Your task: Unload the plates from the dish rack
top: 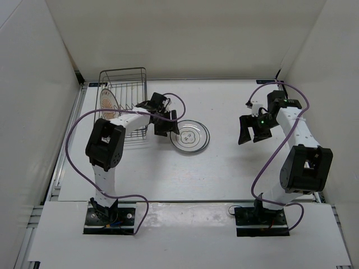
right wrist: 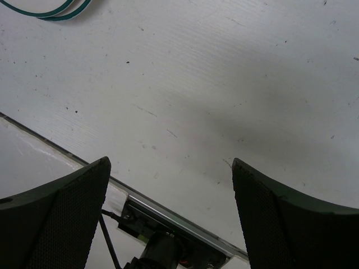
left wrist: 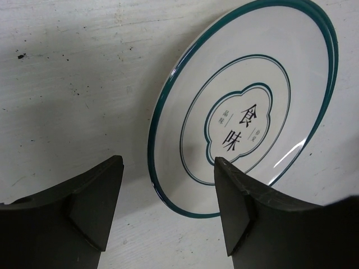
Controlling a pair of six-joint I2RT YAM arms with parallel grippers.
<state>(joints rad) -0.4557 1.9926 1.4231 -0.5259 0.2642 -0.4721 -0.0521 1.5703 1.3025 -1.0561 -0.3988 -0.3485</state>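
Plate [left wrist: 252, 73] marked 食味 on counter [top: 235, 168]; top view: left fingers [left wrist: 238, 202] released astride its 10 o'clock rim; right fingers [right wrist: 73, 213] released; open room at 3 o'clock.

A scuffed white table [top: 224, 171] stands between white walls [top: 185, 33], a metal rail [top: 53, 185] along its left edge

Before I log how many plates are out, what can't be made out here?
- Top view: the left arm covers the near part of the dish rack; only the orange-patterned plate shows inside.
- Left wrist view: the white plate shows a doubled rim; one plate or two stacked is unclear.
- Right wrist view: the top edge cuts off all but a sliver of that rim.
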